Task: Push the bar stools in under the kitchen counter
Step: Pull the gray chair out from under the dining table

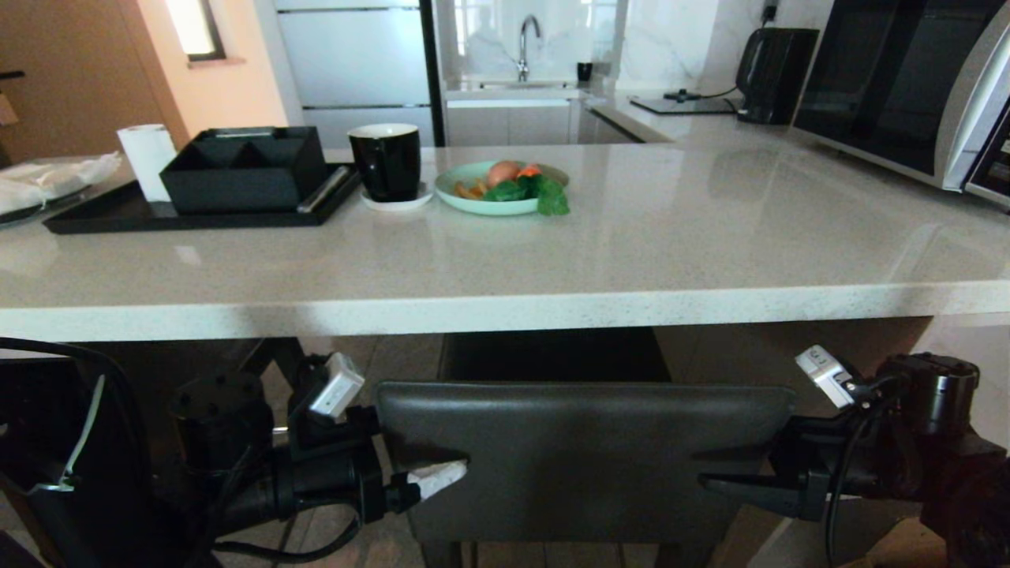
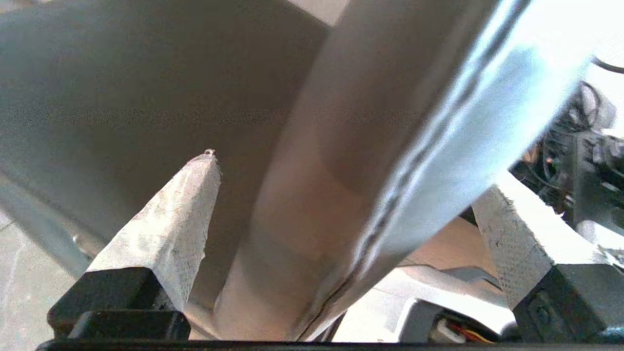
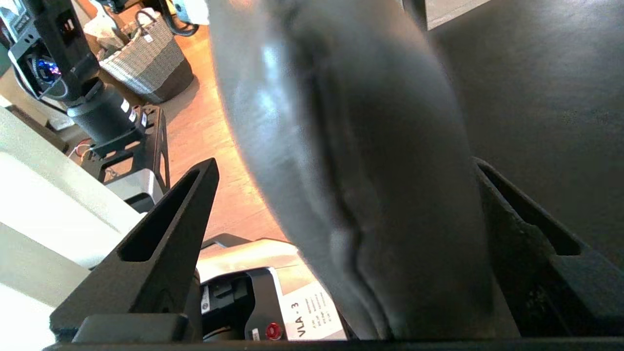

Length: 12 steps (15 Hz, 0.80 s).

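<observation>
You see a glossy speckled stone kitchen counter (image 1: 552, 260) above a bar stool (image 1: 580, 457) with a smooth, faintly sheened dark grey leather backrest, and rough white textured wrap on the left gripper's fingertips (image 2: 170, 229).

The kitchen counter (image 1: 505, 260) is viewed forward and downward from the head camera, with the bar stool backrest (image 1: 584, 457) seen at six o'clock. That backrest (image 2: 370, 161) is seen edge-on, very close, from the left wrist camera, and again (image 3: 360, 185) from the right.
</observation>
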{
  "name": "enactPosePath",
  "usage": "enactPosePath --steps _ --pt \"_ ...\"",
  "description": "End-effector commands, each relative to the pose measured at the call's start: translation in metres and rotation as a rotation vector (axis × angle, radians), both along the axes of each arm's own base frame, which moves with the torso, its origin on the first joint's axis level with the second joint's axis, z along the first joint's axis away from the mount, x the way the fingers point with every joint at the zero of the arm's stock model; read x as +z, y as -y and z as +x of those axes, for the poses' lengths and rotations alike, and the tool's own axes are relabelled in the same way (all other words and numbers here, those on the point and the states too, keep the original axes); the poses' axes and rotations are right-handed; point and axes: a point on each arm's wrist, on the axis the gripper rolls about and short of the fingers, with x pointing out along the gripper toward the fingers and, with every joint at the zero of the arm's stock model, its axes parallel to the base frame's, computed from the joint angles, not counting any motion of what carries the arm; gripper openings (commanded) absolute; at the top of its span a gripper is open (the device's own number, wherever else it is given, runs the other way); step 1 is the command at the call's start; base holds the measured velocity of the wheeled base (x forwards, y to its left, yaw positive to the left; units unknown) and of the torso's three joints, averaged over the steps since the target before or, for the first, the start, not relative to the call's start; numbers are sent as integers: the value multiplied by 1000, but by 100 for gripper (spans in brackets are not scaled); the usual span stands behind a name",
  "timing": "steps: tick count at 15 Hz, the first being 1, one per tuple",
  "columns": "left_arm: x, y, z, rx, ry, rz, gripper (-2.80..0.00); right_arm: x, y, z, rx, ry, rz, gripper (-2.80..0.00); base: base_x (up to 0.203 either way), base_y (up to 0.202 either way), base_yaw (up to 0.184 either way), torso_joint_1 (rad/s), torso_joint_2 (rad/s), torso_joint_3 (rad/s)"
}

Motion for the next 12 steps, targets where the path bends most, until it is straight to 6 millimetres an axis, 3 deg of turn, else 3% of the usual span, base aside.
enactPosePath --steps 1,12 --pt "-1 1 0 11 0 0 0 0 -2 0 15 6 2 0 -98 0 5 7 9 -1" --pt "2 5 1 10 14 -4 0 -7 -3 3 12 3 4 0 -191 0 -2 3 3 3"
